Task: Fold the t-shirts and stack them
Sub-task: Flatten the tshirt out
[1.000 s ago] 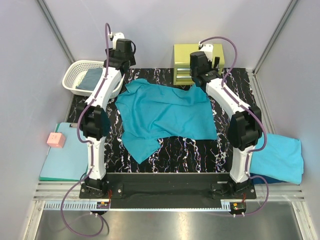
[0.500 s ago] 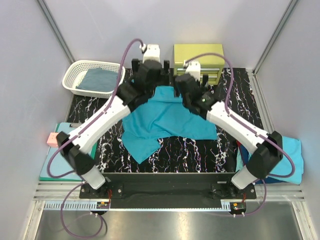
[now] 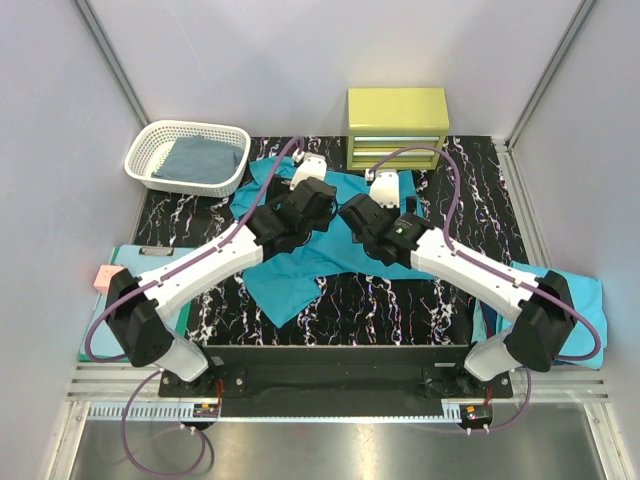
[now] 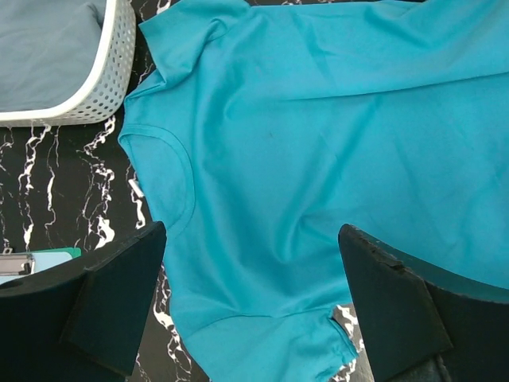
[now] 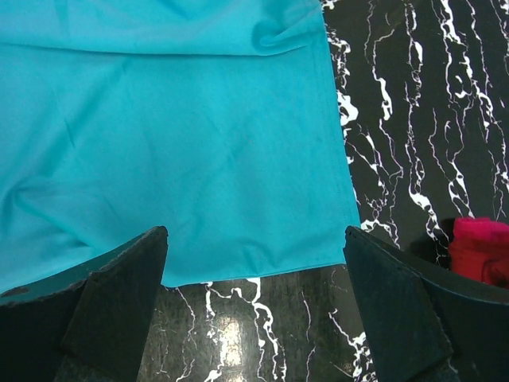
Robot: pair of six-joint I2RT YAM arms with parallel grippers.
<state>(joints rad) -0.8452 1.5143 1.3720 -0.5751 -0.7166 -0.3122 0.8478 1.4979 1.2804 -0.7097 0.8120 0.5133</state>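
Teal shirt (image 4: 318, 159) spread unfolded under left fingers (image 4: 111, 310) and right fingers (image 5: 111, 302), both apart, empty; first fold probably needs an edge pinch.

A robotics lab cell: pale wall panels (image 3: 300, 50) in aluminium struts (image 3: 100, 40) enclose a black white-veined table (image 3: 400, 300) (white arms (image 3: 200, 265) bolted at its near edge).

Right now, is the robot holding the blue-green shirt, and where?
No, nothing is held. The left gripper and the right gripper both hover open above the teal t-shirt, with no cloth between their fingers.
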